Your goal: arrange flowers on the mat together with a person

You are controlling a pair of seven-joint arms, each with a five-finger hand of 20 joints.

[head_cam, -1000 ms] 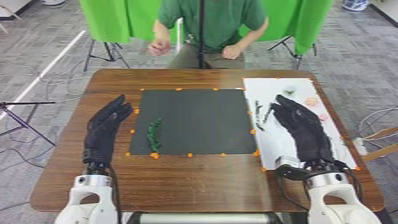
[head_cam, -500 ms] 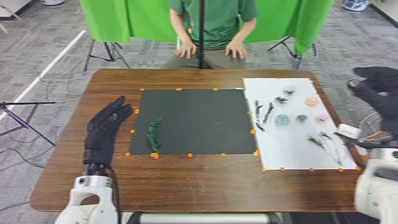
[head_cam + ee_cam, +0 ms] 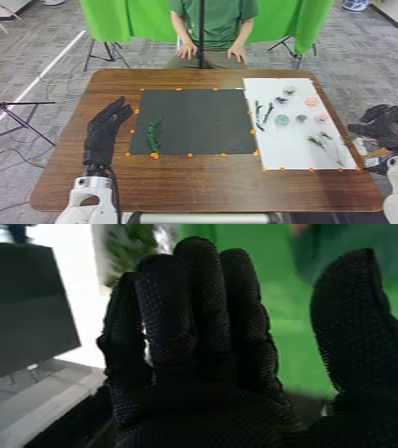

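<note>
In the head view, my left hand (image 3: 105, 131) is over the table's left side, left of the dark mat (image 3: 197, 122), with straight fingers. A green leafy sprig (image 3: 154, 135) lies on the mat's left part. My right hand (image 3: 378, 125) is beyond the table's right edge, beside the white sheet (image 3: 275, 145). On that sheet lie two dark twigs (image 3: 258, 114), a pale green flower (image 3: 282, 119), pink flowers (image 3: 311, 101), small grey-blue flowers (image 3: 301, 118) and thin-stemmed sprigs (image 3: 315, 141). In the right wrist view, my right hand (image 3: 200, 344) has straight fingers, thumb apart, holding nothing.
Orange markers (image 3: 155, 155) run along the mat and sheet edges of the wooden table (image 3: 187, 185). A person in green sits across the table, hands resting on the lap. A thin black pole rises behind the table's far edge.
My right hand has moved from over the white sheet out past the table's right edge, then lower. The person's hands have dropped to the lap. My left hand has stayed put.
</note>
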